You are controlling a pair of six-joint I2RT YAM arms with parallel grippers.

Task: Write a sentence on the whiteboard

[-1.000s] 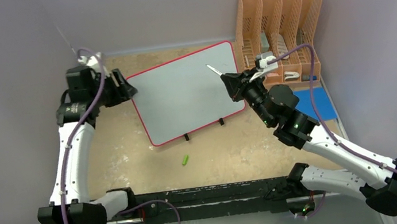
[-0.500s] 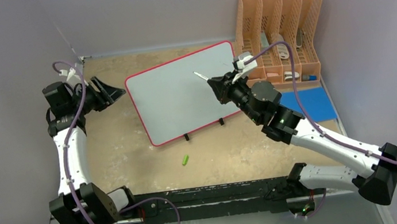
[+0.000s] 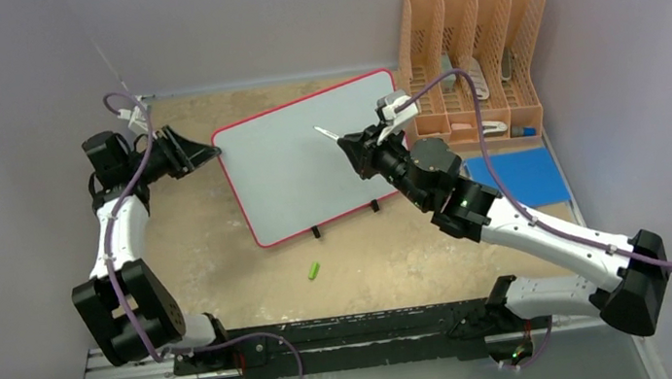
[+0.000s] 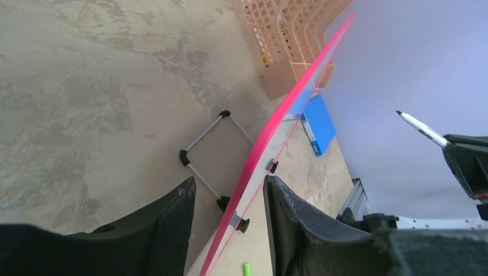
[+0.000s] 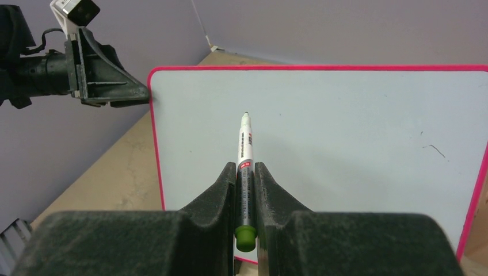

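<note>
Toward the back of the sandy table [image 3: 223, 253], the whiteboard [image 3: 304, 164] stood propped on its wire stand [image 4: 204, 134], leaning back, with its red rim all round and its black clip feet on the near edge. From the overhead camera I saw the left pincer [image 3: 206, 154] at the board's upper left edge. Its wrist camera showed the two black fingers [image 4: 172, 224] apart, with the red rim running up between them. A gap was plain on one side of the board, and on the other I could not tell whether the finger touched it.

The right pincer [image 5: 246, 168] was clamped together on a white-barrelled marker [image 5: 244, 141] with a green butt end. The barrel lay straight out between the jaws, its uncapped tip aimed at the middle of the board's face. Seen from the left wrist, that tip hung in the air, apart from the board. On the grey-white face I could make out a faint thin dark stroke [image 5: 433, 150] near its right edge.

A small green cap [image 3: 313, 271] lay on the table in front of the board, well apart from both pincers. An orange mesh file organiser [image 3: 475, 44] stood at the back right, just beside the board's right corner, with a flat blue rectangle [image 3: 519, 177] lying in front of it.
</note>
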